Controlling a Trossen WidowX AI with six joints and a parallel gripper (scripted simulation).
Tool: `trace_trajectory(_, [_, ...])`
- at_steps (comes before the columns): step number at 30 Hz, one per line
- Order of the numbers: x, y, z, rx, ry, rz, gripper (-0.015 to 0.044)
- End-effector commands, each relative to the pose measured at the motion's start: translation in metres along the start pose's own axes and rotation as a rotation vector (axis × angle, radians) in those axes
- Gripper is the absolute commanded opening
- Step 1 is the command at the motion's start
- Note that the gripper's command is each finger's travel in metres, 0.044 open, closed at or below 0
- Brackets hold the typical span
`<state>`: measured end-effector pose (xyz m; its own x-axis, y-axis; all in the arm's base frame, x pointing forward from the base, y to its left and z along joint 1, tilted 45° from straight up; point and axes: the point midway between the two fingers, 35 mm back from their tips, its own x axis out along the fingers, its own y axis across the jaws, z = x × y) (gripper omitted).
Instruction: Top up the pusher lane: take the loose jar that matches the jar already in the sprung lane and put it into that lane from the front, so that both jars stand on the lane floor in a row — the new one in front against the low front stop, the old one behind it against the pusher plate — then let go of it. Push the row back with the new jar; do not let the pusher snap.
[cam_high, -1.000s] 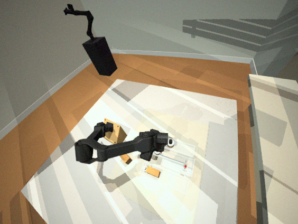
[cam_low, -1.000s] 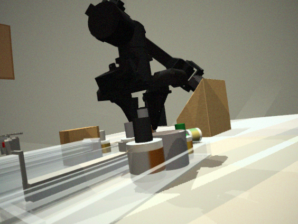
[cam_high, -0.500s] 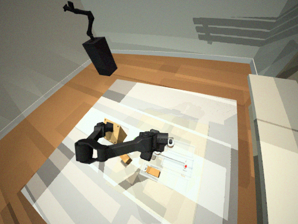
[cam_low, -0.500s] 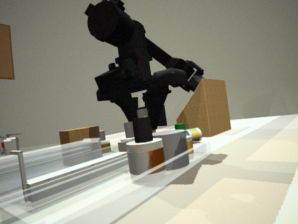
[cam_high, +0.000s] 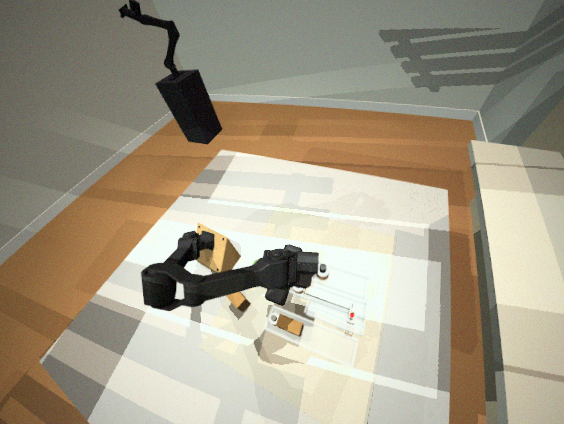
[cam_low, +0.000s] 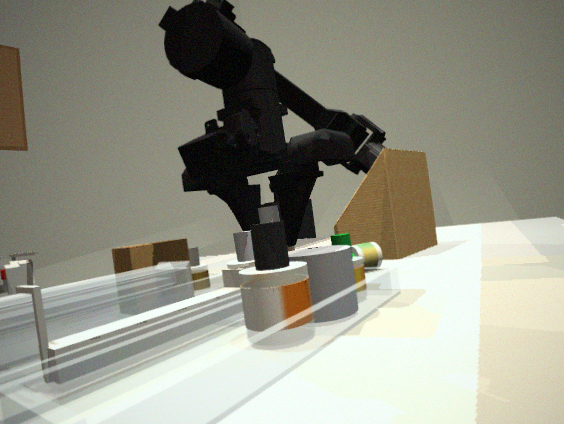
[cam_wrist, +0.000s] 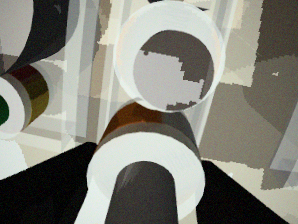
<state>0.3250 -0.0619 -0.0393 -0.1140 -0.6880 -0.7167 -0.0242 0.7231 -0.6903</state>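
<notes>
Gripper: the black parallel-jaw gripper (cam_low: 272, 220) is closed partway and stopped on a jar; the two dark fingers (cam_low: 295, 200) straddle the jar's cap from above.
Held item: a white jar with an orange label band and a dark cylindrical cap (cam_wrist: 143, 183), upright, filling the lower middle of the wrist view between the black finger bodies.
Jar ahead: a second white jar with a grey-topped cap (cam_wrist: 172, 59) stands directly beyond the held jar in the wrist view; whether the two touch cannot be told.
Lane: the clear-walled pusher lane (cam_high: 330, 305) runs away from the gripper; a small red mark (cam_high: 352, 314) shows near its far end.
Jar position: in the exterior view an orange-banded jar (cam_low: 276, 300) with a dark cap sits low at the near end of the clear rails, under the gripper; its base against the lane floor is not clearly visible.
Neighbours: a jar with a green cap (cam_low: 342, 240) and a jar lying on its side (cam_low: 369, 254) are just behind; a tan wedge-shaped block (cam_low: 395, 205) stands further back.
Arm: the black arm (cam_high: 220, 282) reaches across the pale table (cam_high: 150, 390) to the lane's front.
</notes>
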Motion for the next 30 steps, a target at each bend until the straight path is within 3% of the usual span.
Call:
trace_trajectory(1, [-0.003,-0.0025,0.0093,0.017,-0.026,-0.005,0.0])
trace_trajectory(30, [-0.0031,-0.0026,0.0122,0.017,-0.026,-0.005,0.0])
